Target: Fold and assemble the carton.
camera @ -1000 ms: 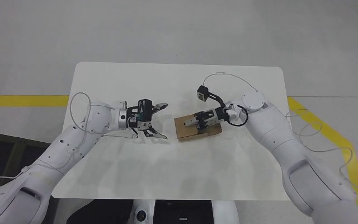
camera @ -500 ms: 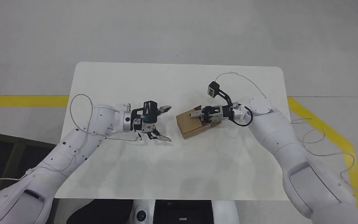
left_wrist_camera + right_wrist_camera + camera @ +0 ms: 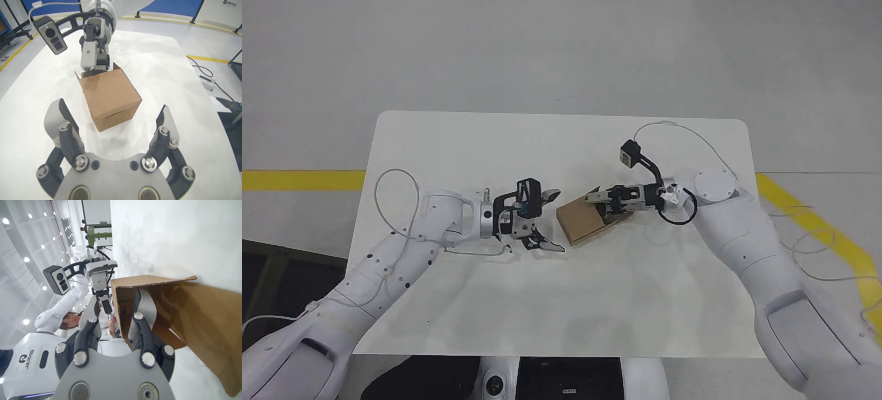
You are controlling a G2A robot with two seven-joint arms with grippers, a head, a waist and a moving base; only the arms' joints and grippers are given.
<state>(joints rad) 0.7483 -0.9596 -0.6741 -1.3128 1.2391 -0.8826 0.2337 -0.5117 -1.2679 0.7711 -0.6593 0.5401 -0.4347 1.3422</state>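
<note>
A brown carton (image 3: 580, 224) stands opened into a box shape at the middle of the white table, with one end open and its flaps loose. My right gripper (image 3: 600, 199) is partly open around the carton's upper wall at that open end. In the right wrist view one finger (image 3: 145, 302) is inside the carton (image 3: 198, 313) and the other is outside the wall. My left gripper (image 3: 548, 218) is open just left of the carton, level with its closed end. In the left wrist view the carton (image 3: 111, 94) sits beyond the spread fingers (image 3: 62, 115), and the right gripper (image 3: 90, 71) is at its far edge.
The white table (image 3: 442, 150) has bare surface all around the carton. Yellow tape lines (image 3: 302, 180) run on the floor on both sides. A cable and power adapter (image 3: 206, 81) lie on the floor past the table's edge.
The carton went from lying flat to standing open as a box. My right gripper lifted its wall and drew back to the right. My left gripper moved right, close to the carton.
</note>
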